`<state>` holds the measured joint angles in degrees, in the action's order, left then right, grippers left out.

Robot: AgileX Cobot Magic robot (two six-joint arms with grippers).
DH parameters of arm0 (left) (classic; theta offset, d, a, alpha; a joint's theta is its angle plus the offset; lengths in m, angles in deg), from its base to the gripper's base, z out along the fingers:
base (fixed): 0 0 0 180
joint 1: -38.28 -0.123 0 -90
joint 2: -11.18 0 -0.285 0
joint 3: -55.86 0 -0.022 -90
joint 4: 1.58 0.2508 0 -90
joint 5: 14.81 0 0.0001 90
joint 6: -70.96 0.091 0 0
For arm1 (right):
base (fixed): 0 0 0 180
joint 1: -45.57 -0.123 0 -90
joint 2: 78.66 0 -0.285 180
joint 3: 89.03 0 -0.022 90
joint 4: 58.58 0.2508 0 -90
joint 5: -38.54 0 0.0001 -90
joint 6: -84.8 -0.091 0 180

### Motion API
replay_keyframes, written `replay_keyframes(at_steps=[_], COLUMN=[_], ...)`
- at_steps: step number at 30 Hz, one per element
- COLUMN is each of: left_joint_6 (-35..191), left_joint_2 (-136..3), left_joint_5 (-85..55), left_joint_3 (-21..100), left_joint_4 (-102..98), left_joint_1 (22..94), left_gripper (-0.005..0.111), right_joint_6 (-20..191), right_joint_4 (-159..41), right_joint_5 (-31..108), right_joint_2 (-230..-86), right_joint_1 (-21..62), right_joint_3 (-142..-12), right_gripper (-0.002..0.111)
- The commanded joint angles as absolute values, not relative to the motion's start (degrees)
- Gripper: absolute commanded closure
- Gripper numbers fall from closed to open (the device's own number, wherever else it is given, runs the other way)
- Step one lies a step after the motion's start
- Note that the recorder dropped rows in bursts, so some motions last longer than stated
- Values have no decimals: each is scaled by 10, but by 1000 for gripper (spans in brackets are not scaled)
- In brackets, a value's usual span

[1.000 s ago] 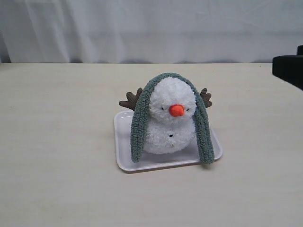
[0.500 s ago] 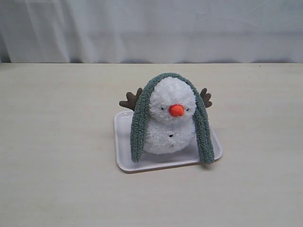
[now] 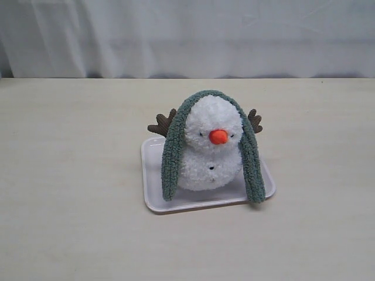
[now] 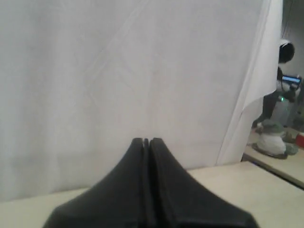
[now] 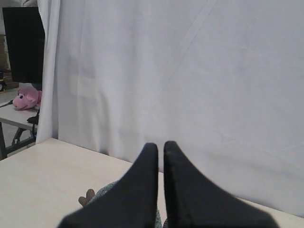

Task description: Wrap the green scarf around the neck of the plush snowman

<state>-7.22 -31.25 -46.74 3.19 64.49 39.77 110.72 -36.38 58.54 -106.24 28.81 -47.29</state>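
The plush snowman (image 3: 212, 165) sits upright on a white tray (image 3: 153, 198) in the middle of the table. The green scarf (image 3: 173, 157) lies over the top of its head, and its two ends hang down either side of the body to the tray. The neck (image 3: 199, 147) is bare white fluff at the front. Neither gripper shows in the exterior view. My left gripper (image 4: 146, 140) is shut and empty, facing the white curtain. My right gripper (image 5: 160, 145) is shut and empty; behind its fingers I see a bit of the scarf (image 5: 102, 194) and a brown twig arm (image 5: 87, 196).
A white curtain (image 3: 187, 35) hangs along the table's far edge. Past the curtain's edge, the left wrist view shows a side table with plush items (image 4: 273, 142). The right wrist view shows a pink plush (image 5: 26, 99) and a black screen (image 5: 23, 45).
A black part of the right arm at the exterior view's right edge one second ago has left the view. The snowman and scarf have not moved.
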Motion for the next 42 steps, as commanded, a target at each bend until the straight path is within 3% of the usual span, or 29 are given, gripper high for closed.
replay_keyframes(at_steps=[1,5,15,24,30,33,38,42], left_joint_6=[-30,71,260,860,1092,1102,1091,1090], left_joint_2=[-464,-578,-852,-942,-945,-951,-961,-975], left_joint_5=[-416,-328,53,141,103,58,-14,-31], left_joint_3=[85,130,343,465,470,470,470,470], left_joint_4=[651,544,517,-100,-308,-322,-339,-352], left_joint_1=[397,414,623,649,684,708,723,723], left_gripper=[107,107,107,107,106,97,67,65], right_joint_6=[1111,1110,1110,1110,1110,1110,1110,1107], right_joint_4=[-370,-370,-370,-370,-368,-368,-368,-368], right_joint_5=[580,579,579,580,580,580,583,583], right_joint_2=[-1060,-1060,-1060,-1060,-1060,-1060,-1060,-1060], right_joint_1=[287,287,287,287,287,287,287,287], right_joint_3=[-471,-471,-471,-471,-471,-471,-471,-471], right_gripper=[104,104,104,104,104,104,104,104])
